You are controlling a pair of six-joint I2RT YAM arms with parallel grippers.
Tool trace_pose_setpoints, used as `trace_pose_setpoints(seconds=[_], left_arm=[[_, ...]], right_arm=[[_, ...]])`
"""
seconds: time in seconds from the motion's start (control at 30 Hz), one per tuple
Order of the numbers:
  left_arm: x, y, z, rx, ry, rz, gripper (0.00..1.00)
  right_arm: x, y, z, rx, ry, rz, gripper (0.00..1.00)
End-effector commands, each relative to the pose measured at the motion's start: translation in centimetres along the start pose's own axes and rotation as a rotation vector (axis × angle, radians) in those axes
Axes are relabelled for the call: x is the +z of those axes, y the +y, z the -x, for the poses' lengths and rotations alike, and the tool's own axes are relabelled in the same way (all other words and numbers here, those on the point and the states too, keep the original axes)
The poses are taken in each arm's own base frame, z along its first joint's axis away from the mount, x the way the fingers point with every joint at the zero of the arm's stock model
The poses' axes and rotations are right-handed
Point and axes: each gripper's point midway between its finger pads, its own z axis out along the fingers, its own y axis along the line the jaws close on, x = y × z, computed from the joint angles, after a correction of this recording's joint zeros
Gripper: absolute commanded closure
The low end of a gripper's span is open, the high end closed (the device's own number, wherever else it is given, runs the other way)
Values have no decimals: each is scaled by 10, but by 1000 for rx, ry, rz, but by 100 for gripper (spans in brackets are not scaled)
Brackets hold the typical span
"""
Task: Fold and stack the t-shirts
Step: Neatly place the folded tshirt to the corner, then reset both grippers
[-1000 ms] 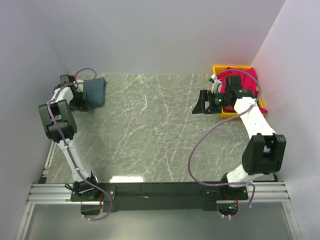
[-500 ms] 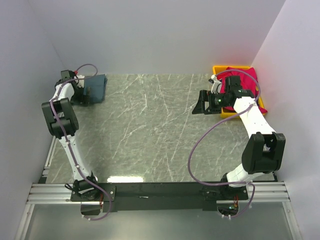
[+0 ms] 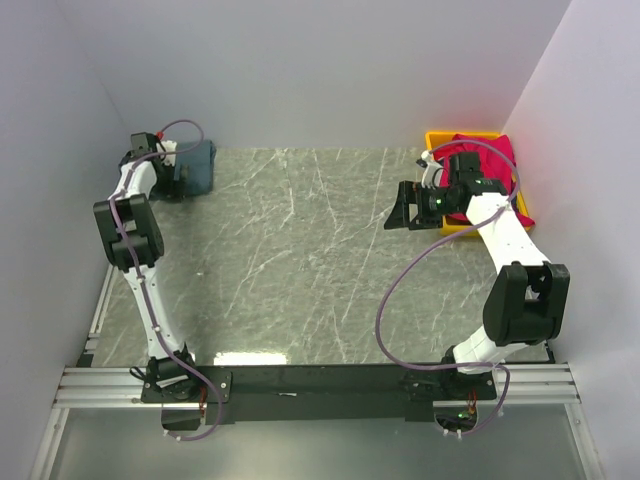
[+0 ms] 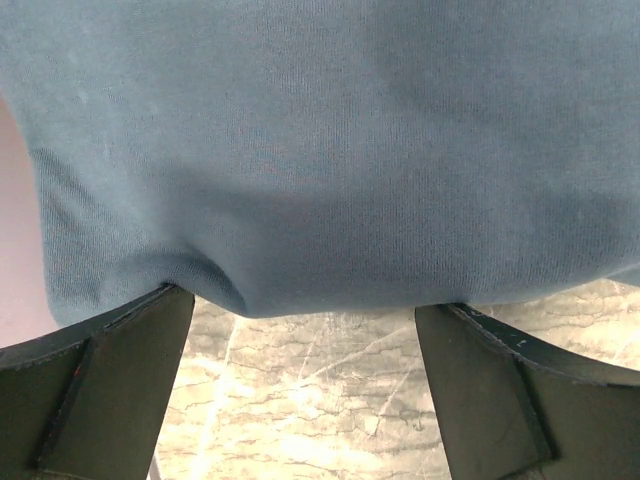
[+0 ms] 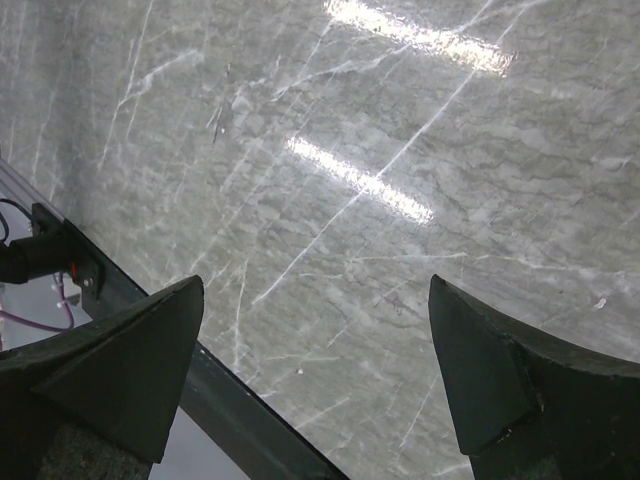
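Note:
The dark slate blue-grey t-shirt (image 3: 197,163) lies bunched in a small folded bundle at the far left corner of the table. My left gripper (image 3: 176,173) is open at its near left edge. In the left wrist view the shirt (image 4: 330,150) fills the upper frame and its hem lies over the tips of both spread fingers (image 4: 110,370); bare marble shows between them around the left gripper (image 4: 305,308). The crimson red t-shirt (image 3: 490,160) lies heaped in the yellow bin (image 3: 437,137) at the far right. My right gripper (image 3: 404,206) is open and empty over bare table left of the bin, and it shows likewise in the right wrist view (image 5: 315,290).
The marble table (image 3: 300,260) spans between grey walls on the left, back and right. The black front rail (image 5: 250,420) shows under the right gripper's view. The left arm stretches along the left wall; the right arm's cable loops over the table's right half.
My left arm has reached farther toward the back left corner, and the blue-grey shirt has shifted back with it into a more compact bundle. The right arm has not moved.

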Motion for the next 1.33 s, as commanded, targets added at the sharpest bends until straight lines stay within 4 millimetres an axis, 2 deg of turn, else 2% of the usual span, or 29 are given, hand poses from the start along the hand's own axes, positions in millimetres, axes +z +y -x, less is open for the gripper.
trace_pose_setpoints(seconds=[0.0,0.03,0.07,0.1,0.13,0.17,0.2,0.23,0.33,0.37,0.43,0.47,0.5,0.53,0.57,0.6,0.67,0.77,0.8,0.87,0.9,0.97,1.0,1.07,1.1,1.13,1.2,1.3], left_arm=[[12,-14,-30,27,100,-22,2],[5,-16,-29,28,95,-32,1],[-18,-11,-16,28,54,-18,1],[-28,-17,-24,27,62,-36,1],[-64,-16,-2,26,-19,-46,1],[-81,-18,2,25,-52,-57,0],[-93,-24,-5,16,-60,-72,1],[-135,-26,16,18,-156,-85,1],[-187,-44,19,22,-216,-160,1],[-224,-53,30,31,-297,-210,1],[-259,-67,33,21,-366,-274,0],[-299,-75,41,34,-469,-309,1],[-307,-82,35,-32,-485,-330,1],[-343,-84,38,-52,-576,-325,1],[-357,-87,41,-77,-631,-337,1],[-362,-100,31,-68,-638,-400,0],[-391,-117,18,-32,-675,-455,1],[-394,-143,-6,12,-624,-489,1],[-381,-155,-25,25,-563,-515,1],[-369,-158,-41,22,-527,-482,0],[-353,-162,-56,23,-488,-480,1],[-342,-163,-70,29,-464,-462,1],[-327,-166,-86,29,-421,-464,1],[-315,-165,-92,35,-415,-435,0],[-304,-168,-103,31,-383,-430,0],[-298,-168,-104,30,-379,-422,0],[-285,-160,-110,-6,-350,-365,1],[-277,-147,-108,-68,-338,-282,1]], right_arm=[[-7,2,15,-32,-26,-4,0],[-9,4,17,-40,-34,-3,0],[-11,5,17,-44,-35,-1,0],[-15,8,19,-60,-48,-2,0],[-18,10,21,-69,-58,-2,0],[-21,12,23,-81,-67,-4,0],[-27,16,28,-99,-90,-11,0],[-36,10,32,-96,-119,-30,0],[-51,18,41,-133,-172,-48,0],[-55,19,43,-145,-184,-53,0],[-65,22,46,-174,-213,-77,0],[-69,22,45,-186,-220,-92,0],[-76,25,45,-205,-242,-104,0],[-79,23,44,-212,-253,-131,0],[-83,24,46,-221,-276,-144,0],[-89,26,41,-229,-296,-155,0],[-95,25,42,-222,-342,-186,0],[-94,22,25,-212,-362,-210,0],[-87,20,11,-219,-333,-195,0],[-80,14,-7,-232,-280,-192,0],[-72,8,-20,-213,-246,-194,0],[-68,0,-32,-208,-221,-211,0],[-64,-5,-43,-204,-209,-223,0],[-62,-14,-49,-220,-219,-261,0],[-60,-17,-59,-216,-214,-271,0],[-58,-20,-63,-217,-213,-283,0],[-57,-23,-68,-219,-215,-291,0],[-64,-21,-62,-235,-234,-307,0]])
